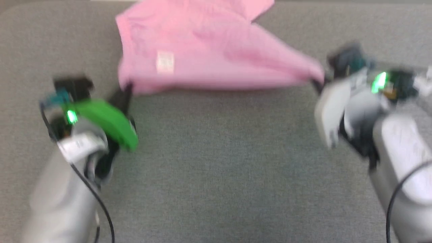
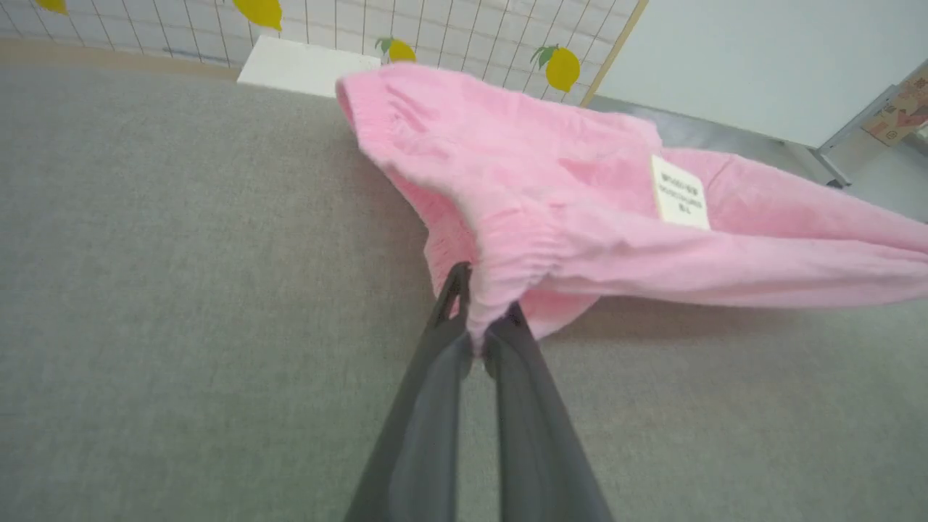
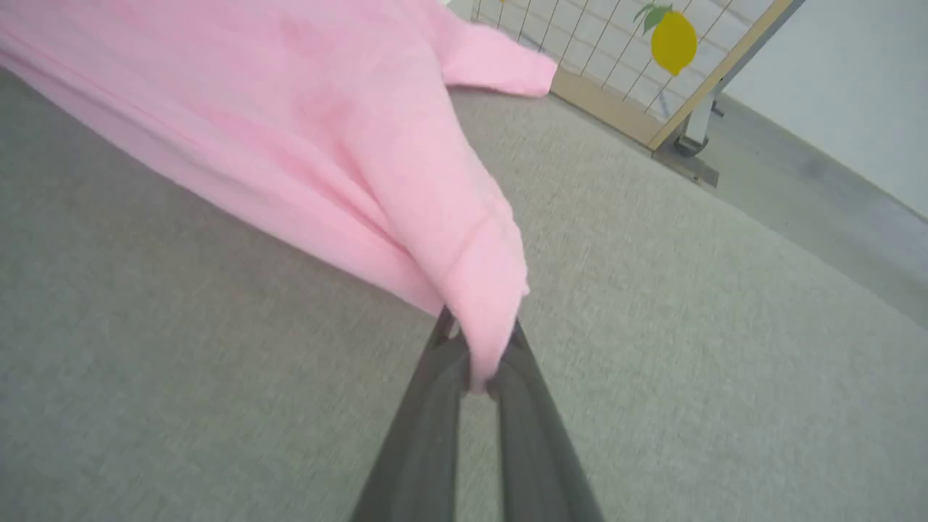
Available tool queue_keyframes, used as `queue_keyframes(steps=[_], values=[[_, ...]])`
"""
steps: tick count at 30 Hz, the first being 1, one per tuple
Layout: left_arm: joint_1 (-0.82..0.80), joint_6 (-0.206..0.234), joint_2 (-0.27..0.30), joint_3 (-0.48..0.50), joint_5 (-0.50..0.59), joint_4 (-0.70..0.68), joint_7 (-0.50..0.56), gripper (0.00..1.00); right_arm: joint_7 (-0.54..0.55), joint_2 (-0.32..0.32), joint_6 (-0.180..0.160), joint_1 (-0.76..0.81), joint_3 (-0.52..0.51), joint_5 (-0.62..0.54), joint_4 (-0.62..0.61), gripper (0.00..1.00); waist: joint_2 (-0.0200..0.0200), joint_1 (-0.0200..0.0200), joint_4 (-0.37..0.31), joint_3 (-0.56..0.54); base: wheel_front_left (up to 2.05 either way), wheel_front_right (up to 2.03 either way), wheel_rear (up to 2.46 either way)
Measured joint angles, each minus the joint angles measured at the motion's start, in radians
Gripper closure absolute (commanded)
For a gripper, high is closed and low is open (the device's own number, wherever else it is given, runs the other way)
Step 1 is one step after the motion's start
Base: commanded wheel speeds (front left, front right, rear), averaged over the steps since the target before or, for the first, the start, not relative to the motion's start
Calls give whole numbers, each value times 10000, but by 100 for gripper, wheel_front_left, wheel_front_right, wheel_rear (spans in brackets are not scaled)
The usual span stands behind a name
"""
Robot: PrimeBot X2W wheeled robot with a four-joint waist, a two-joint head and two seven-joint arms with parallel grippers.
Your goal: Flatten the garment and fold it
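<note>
Grey cloth-covered bench, head view, blurry; pink shorts at its far middle, stretched sideways between both arms; left gripper pinches the near-left corner, right gripper pinches the end drawn to a point at the right; white label faces up; held end to end probably so tension pulls out slack before laying flat.

Left wrist view: dark fingers together, clamped on gathered elastic waistband; near cloth lifted, shadow under it on bench; lemon-print lattice screen behind.

Right wrist view: fingers shut on a bunched cloth tip, likely a leg hem, can't confirm; cloth runs taut up and left; another flap lies on bench near the screen.

Judgement: flattening step, cloth wrinkled and partly airborne; folding not begun.
</note>
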Motion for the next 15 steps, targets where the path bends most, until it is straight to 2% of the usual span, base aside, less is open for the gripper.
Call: queue_keyframes(steps=[2,6,15], values=[[984,36,107,-184,-173,-445,431,100,253,-82,0,1152,-123,176,-568,100,0,0,3,-282,0,0,0],[2892,499,242,-437,-380,-1496,1035,100,644,-23,2,3500,-748,314,-1668,100,0,0,37,-882,0,0,0],[5758,1639,510,-779,-709,-3365,1797,100,1572,995,2,7148,-2111,81,-3409,100,0,0,325,-1751,0,0,0]])
